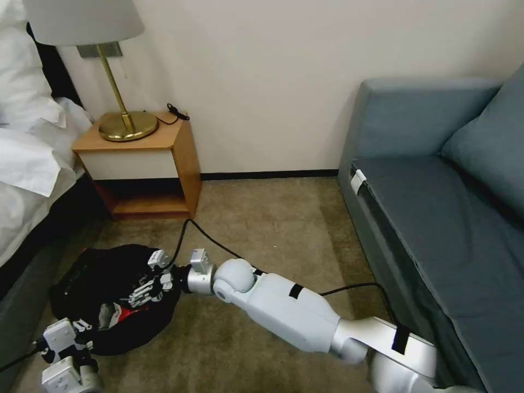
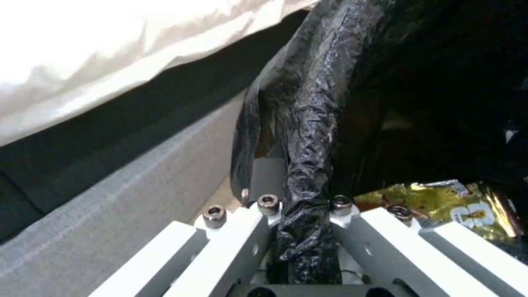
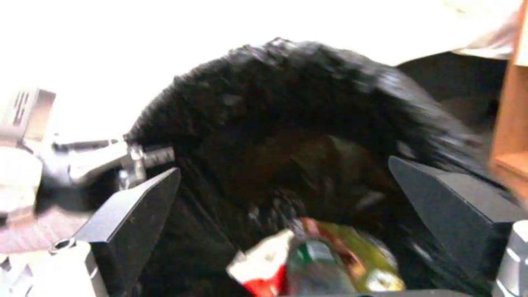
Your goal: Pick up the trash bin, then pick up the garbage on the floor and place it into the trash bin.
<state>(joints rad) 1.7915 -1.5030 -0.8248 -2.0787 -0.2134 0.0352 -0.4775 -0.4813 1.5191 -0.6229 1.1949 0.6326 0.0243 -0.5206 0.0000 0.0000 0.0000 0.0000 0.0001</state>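
Nearest, low at the robot's left: left gripper, white and blocky, fingers clamped on the crinkly black bag rim of the trash bin, pinched plastic bunched into a glossy rope between them. Round and low, tipped with its mouth turned toward the robot and slightly right, held just over tan short-pile carpet. Inside, gold-brown snack wrapper lying beside the pinched rim, red-and-white crumpled wrapper and small clear green-labelled bottle heaped together at the bottom. Reaching in from the right across the mouth: right gripper, dark fingers spread wide apart, holding nothing, above that heap. Black cable snaking over the carpet behind the white forearm. Tight on the left, grey bed base and white sheets. Farther back, wooden nightstand with brass lamp on its surface. Right side, blue-grey fabric sofa. Beyond, plain cream wall.
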